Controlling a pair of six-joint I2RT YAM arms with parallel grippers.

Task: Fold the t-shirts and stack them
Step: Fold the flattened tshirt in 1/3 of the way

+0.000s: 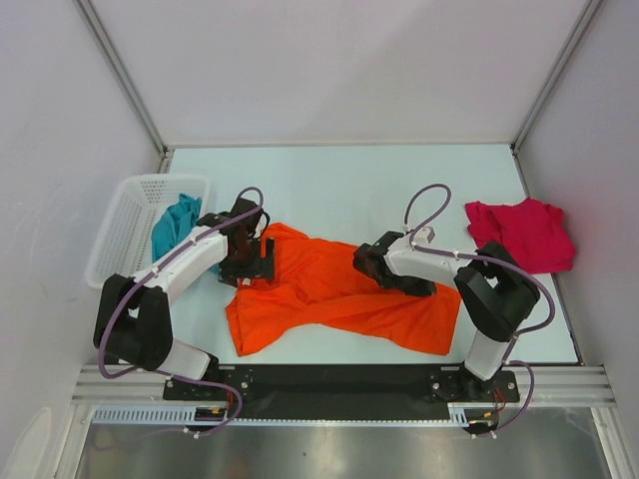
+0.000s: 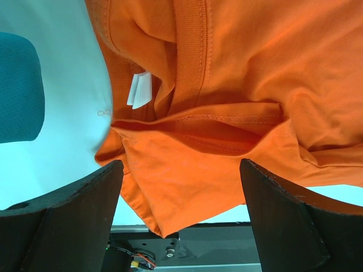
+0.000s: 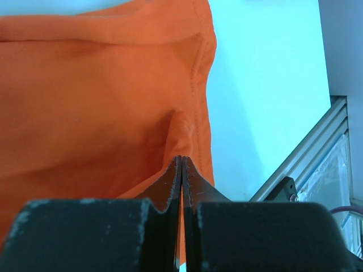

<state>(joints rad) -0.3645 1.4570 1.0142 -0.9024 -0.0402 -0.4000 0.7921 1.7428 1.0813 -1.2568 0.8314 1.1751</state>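
Note:
The orange t-shirt (image 1: 329, 294) lies spread and rumpled in the middle of the table. My left gripper (image 1: 250, 261) is open above its left end near the collar; in the left wrist view the orange cloth (image 2: 238, 85) with a white label sits between and beyond the wide-apart fingers (image 2: 79, 215). My right gripper (image 1: 367, 264) is shut on a fold of the orange t-shirt (image 3: 102, 107) near its hem. The crimson t-shirt (image 1: 521, 233) lies bunched at the right. The teal t-shirt (image 1: 176, 226) hangs out of the basket; it also shows in the left wrist view (image 2: 20, 90).
A white mesh basket (image 1: 125, 225) stands at the table's left edge. The pale table (image 1: 339, 180) is walled on three sides. A black metal rail (image 1: 339, 381) runs along the near edge.

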